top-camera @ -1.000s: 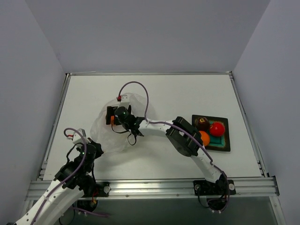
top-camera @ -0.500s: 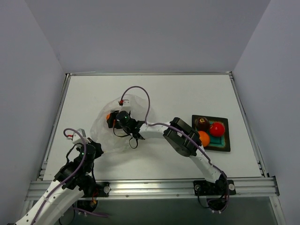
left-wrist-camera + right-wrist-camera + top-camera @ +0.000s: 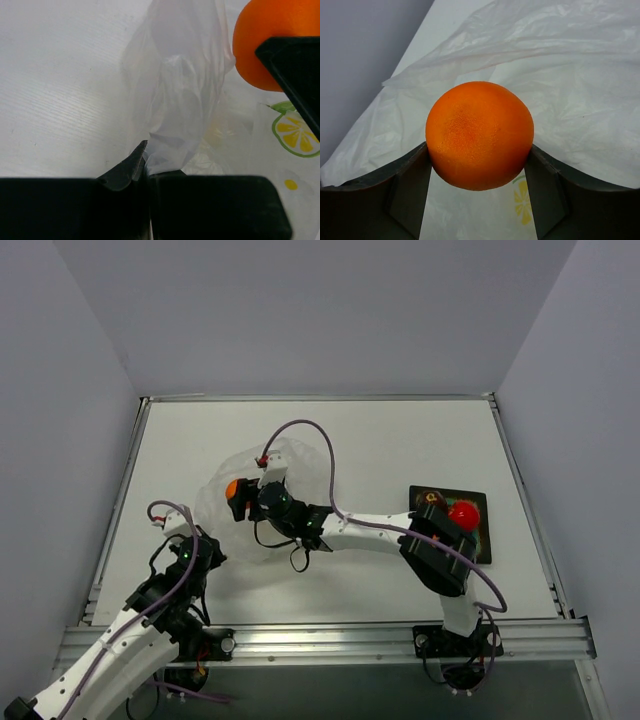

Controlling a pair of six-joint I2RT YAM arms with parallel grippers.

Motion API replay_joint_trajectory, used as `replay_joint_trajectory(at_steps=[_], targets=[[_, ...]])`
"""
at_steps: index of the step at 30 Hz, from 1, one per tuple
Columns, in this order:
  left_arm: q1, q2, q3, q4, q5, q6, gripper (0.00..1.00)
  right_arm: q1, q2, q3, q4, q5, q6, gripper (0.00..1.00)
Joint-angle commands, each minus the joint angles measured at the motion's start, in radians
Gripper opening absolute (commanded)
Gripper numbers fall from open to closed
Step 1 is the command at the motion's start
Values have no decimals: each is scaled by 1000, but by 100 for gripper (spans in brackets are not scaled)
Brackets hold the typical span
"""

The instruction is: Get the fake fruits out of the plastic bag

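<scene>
Orange ball clamped between right gripper fingers, just above plastic bag | left gripper pinched tight on bag edge | black tray well apart, rightward behind the right claw

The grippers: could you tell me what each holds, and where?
The right gripper clamps the orange fruit across its sides; the left gripper pinches a plastic bag fold.
</scene>
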Motion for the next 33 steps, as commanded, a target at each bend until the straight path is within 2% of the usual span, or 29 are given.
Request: replay_joint_trajectory(at_steps=[1, 6, 9, 12, 13, 15, 19, 21, 22, 25, 29, 33], targets=[[3, 29, 97, 85, -39, 45, 2, 13, -116, -34, -7, 36, -30, 33], [3, 37, 133, 114, -63, 72, 3, 25, -250, -91, -78, 81, -47, 33], [1, 50, 140, 131, -61, 86, 2, 33, -381, -172, -77, 91, -61, 34], [3, 63, 138, 157, -52, 107, 2, 10, -578, -299, -98, 191, -64, 33], [3, 64, 129, 167, -49, 117, 2, 0, -678, -330, -147, 223, -56, 33], [1, 64, 117, 205, -35, 156, 2, -54, -777, -421, -225, 335, -18, 33], [0, 58, 91, 233, 11, 200, 2, -170, -1047, -576, -543, 494, 199, 33], [-1, 52, 84, 242, 22, 213, 2, -211, -1131, -645, -670, 588, 284, 33], [-2, 46, 81, 243, 32, 216, 2, -247, -1211, -660, -777, 616, 374, 33], [-5, 31, 74, 251, 48, 218, 2, -316, -1325, -708, -924, 648, 473, 33], [-5, 21, 63, 271, 78, 218, 2, -489, -1330, -722, -1054, 602, 583, 34], [-5, 27, 55, 306, 126, 218, 2, -594, -1284, -723, -1117, 576, 631, 35]])
